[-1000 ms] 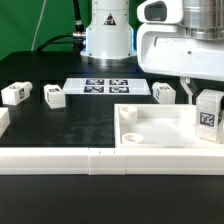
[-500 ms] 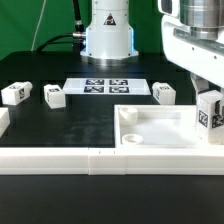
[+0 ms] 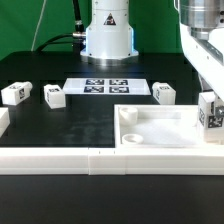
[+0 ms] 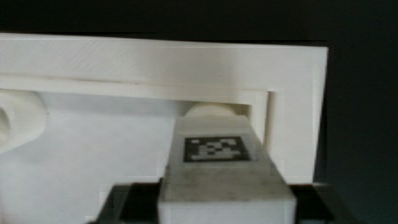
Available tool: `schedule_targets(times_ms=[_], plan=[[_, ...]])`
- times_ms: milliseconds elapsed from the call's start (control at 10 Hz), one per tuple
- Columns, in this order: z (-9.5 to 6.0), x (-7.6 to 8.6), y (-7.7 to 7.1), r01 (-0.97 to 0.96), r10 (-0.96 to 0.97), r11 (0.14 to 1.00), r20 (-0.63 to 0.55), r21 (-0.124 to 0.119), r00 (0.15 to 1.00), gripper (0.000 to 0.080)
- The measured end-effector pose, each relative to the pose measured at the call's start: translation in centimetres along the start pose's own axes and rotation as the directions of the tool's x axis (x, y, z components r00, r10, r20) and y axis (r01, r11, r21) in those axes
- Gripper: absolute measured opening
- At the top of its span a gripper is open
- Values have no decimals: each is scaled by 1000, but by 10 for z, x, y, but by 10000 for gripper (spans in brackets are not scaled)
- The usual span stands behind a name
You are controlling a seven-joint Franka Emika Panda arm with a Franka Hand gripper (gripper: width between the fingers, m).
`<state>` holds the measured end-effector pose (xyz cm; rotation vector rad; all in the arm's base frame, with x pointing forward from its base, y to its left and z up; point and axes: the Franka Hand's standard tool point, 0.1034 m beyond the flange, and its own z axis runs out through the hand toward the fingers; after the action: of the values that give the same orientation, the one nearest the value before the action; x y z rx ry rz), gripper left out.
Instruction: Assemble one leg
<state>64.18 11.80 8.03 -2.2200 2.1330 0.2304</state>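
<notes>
My gripper is shut on a leg, a white post with a black-and-white tag, and holds it upright over the right corner of the large flat white panel at the exterior view's right edge. In the wrist view the leg stands between the black fingers, its far end over a round hole in the panel's corner. I cannot tell whether the leg touches the panel. Three more legs lie on the black table: two at the left and one near the panel.
The marker board lies in the middle at the back, in front of the robot's base. A long white rail runs along the table's front, with a white block at its left end.
The gripper has turned while holding the leg at the panel's right corner. The other legs have not moved.
</notes>
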Motion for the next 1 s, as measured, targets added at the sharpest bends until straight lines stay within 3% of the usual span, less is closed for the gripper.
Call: schedule_targets(times_ms=[100, 200, 300, 400, 600, 800, 1000], plan=[[0, 0, 0, 46, -46, 999, 0, -1, 999, 385], [1, -1, 0, 46, -46, 999, 0, -1, 999, 557], [1, -1, 1, 135, -135, 991, 0, -4, 991, 557], [1, -2, 1, 233, -233, 972, 1, -4, 972, 633], [2, -6, 2, 418, -418, 909, 1, -8, 909, 645], [3, -4, 0, 660, -660, 751, 2, -7, 751, 648], [3, -7, 0, 773, -773, 635, 1, -8, 635, 648]])
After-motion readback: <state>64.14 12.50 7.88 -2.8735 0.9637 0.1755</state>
